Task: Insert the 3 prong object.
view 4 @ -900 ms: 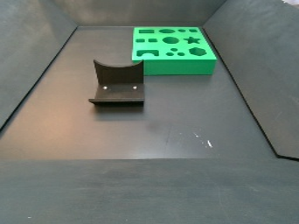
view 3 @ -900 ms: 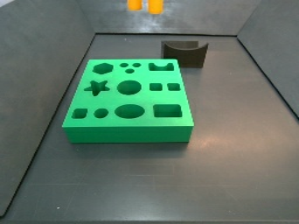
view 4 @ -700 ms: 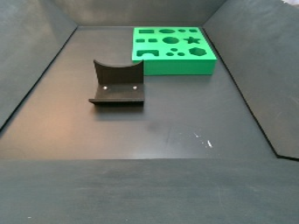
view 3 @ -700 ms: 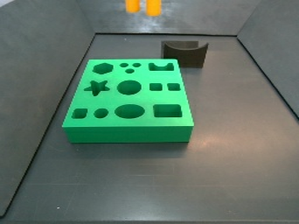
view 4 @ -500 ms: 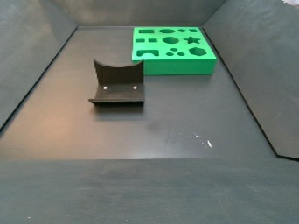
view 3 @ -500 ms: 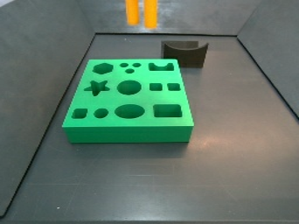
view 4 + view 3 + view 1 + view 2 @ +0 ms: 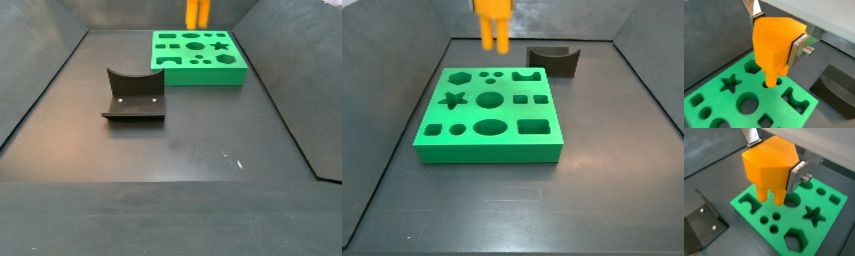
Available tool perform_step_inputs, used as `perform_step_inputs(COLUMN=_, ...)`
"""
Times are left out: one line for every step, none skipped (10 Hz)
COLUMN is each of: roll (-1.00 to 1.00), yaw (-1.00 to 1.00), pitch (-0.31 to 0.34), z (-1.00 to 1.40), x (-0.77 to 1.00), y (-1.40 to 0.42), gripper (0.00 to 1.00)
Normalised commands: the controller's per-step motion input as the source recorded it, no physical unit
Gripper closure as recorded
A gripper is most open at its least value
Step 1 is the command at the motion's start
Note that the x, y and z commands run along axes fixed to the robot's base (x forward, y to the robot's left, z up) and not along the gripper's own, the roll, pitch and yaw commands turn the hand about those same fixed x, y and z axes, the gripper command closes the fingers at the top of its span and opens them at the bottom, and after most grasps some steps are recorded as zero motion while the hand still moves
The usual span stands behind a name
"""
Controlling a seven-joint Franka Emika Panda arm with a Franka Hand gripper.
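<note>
Landmark: green board.

1. Pincer (image 7: 777,36) is gripping the 3 prong object (image 7: 776,42), silver fingers (image 7: 799,48) clamped on opp. flanks of the orange body. Grip sits high on the block, prob. so the legs stay free for entry. Both wrist views are showing this; the pincer body itself is out of frame in both side views.

2. The 3 prong object (image 7: 769,167) is hanging upright, prongs (image 7: 771,194) pointing down at the green board (image 7: 797,218), not touching it. Upright hold is keeping the legs square to the board's top face.

3. In a side view the object (image 7: 493,20) is hovering above the board's far edge; the board (image 7: 488,112) is lying flat on the counter (image 7: 609,170) w/ cut-outs facing up: star, hexagon, circles, squares, ovals.

4. Target pocket: judged to be the cluster of 3 small round holes (image 7: 492,76) near the far edge of the board; match w/ the legs cannot be confirmed at this res.

5. In a side view, the fixture (image 7: 132,96) is standing on the counter close to the board (image 7: 199,57), nearer the camera; the object (image 7: 197,13) is above the board's far side. Fixture is clear of the descent path.

6. Step in hand (judgement): align over pocket, then lower. Risk: slight rotation error would set the legs on the board face instead of in the holes.
</note>
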Motion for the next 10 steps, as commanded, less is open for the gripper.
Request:
perform_step_inputs(roll=-0.05, yaw=-0.21, pitch=-0.066, z=-0.64, x=-0.17, y=0.28, gripper=1.00)
perform_step_inputs(roll=-0.08, yaw=-0.37, pitch=-0.069, z=-0.55, x=0.00, y=0.08, gripper=1.00)
perform_step_inputs(roll=-0.06, yaw=-0.41, pitch=-0.051, z=-0.49, x=0.00, y=0.06, gripper=1.00)
perform_step_inputs(roll=-0.04, yaw=-0.30, pitch=-0.091, z=-0.44, x=-0.08, y=0.03, gripper=1.00)
perform_step_inputs(roll=-0.05, yaw=-0.22, pitch=-0.083, z=-0.36, x=-0.08, y=0.04, gripper=1.00)
perform_step_inputs(roll=-0.02, yaw=-0.21, pitch=-0.043, z=-0.27, x=-0.07, y=0.03, gripper=1.00)
perform_step_inputs(roll=0.00, yaw=-0.25, pitch=0.000, z=-0.18, x=0.00, y=0.07, gripper=1.00)
perform_step_inputs(roll=0.00, yaw=-0.45, pitch=0.000, z=-0.18, x=0.00, y=0.10, gripper=1.00)
perform_step_inputs(roll=0.00, yaw=-0.47, pitch=0.000, z=-0.15, x=-0.01, y=0.10, gripper=1.00)
perform_step_inputs(roll=0.00, yaw=-0.48, pitch=0.000, z=-0.13, x=0.00, y=0.08, gripper=1.00)
